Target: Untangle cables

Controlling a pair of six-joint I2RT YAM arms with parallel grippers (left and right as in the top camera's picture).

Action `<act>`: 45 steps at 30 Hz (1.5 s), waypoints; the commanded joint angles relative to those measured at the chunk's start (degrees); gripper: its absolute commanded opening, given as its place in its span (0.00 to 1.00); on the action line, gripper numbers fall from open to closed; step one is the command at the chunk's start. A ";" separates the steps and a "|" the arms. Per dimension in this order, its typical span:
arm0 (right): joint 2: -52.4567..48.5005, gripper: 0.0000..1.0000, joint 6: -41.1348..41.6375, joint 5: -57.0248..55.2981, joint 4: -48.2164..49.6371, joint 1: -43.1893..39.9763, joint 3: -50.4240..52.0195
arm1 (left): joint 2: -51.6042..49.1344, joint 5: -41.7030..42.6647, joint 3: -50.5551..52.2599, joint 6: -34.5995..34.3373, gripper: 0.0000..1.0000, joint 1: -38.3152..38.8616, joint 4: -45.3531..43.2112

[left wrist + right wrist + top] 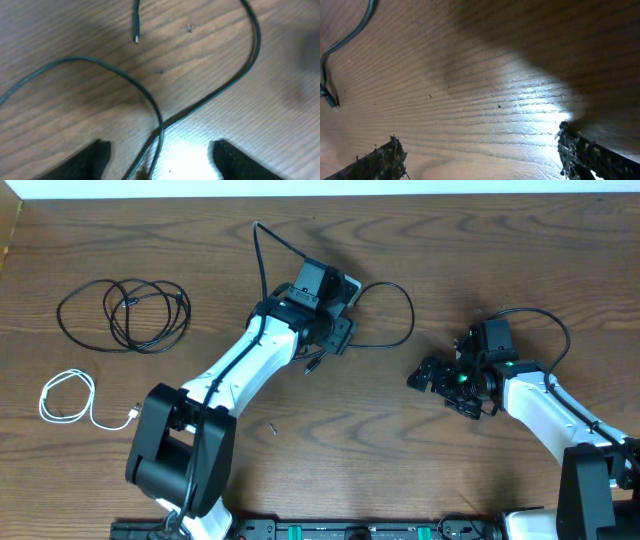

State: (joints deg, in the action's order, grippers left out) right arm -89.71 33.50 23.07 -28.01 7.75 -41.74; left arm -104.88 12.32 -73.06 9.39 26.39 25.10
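Between the widely spread fingers of the left tool [160, 147], the loose black cable [256, 45] is lying slack on the bench [350, 460] and crossing itself there; nothing is being gripped. Off to the side, the right tool [479, 137] is gaping even wider, empty over bare wood. The coiled black cable [128, 302] and the white cable [93, 405] are sitting well apart at the bench's left end. I am judging the cord light, limp and smooth-jacketed, likely dragging its loop along when pulled; pinching it near its plug [136, 32], clear of the crossing, is looking safest.
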 commanded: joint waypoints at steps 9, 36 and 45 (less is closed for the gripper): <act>-4.26 0.99 1.20 -4.61 -2.03 0.72 4.37 | -9.66 -1.42 0.90 2.64 0.92 -0.15 0.13; -4.26 0.99 1.20 -8.15 -0.28 0.72 4.37 | -15.67 -17.90 0.90 -13.68 0.08 -10.49 -20.44; -4.26 0.99 1.25 -8.13 3.10 0.72 4.37 | -15.67 -4.74 0.90 -17.35 0.08 -19.50 -22.58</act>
State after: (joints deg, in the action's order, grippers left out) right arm -89.56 34.54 21.93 -24.75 8.12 -41.43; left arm -119.66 1.78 -72.99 -5.89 6.92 2.20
